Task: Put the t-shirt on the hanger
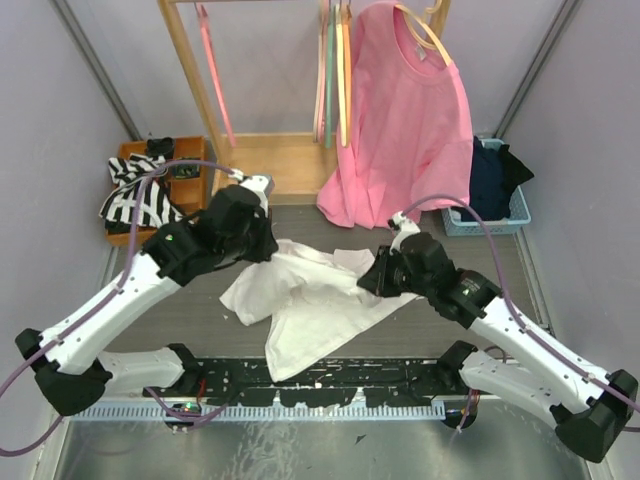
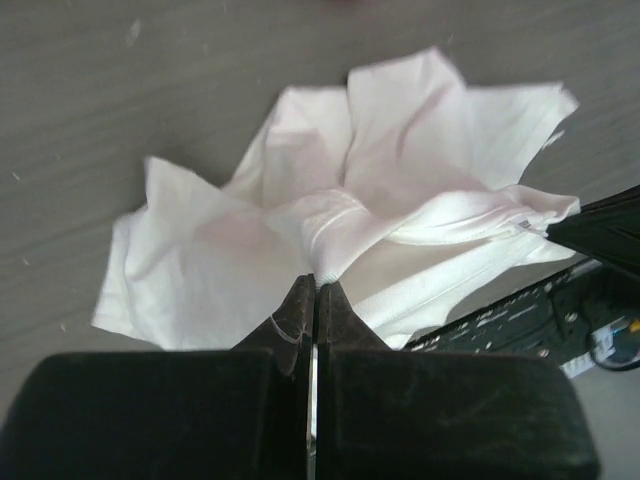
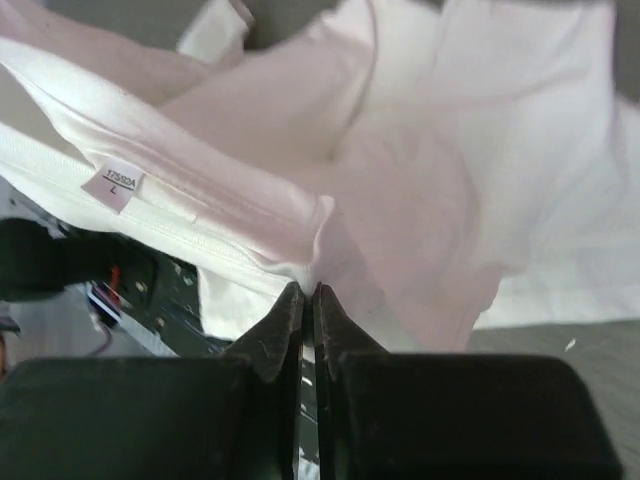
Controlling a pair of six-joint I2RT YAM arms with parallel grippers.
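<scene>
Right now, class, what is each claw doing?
Left claw: closed on the t-shirt.
Right claw: opening, letting go of the t-shirt.

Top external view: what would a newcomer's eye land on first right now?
The crumpled white t-shirt at centre, pinched from one side: the left gripper is closed on its fabric and the right gripper is letting go. Behind it, a bright pink t-shirt hangs from the wooden rack.

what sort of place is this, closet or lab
Most likely a robot lab cell staged as a closet: a wooden clothes rack with hangers, a pink t-shirt hung there, and a left arm and right arm handling a white t-shirt.
</scene>
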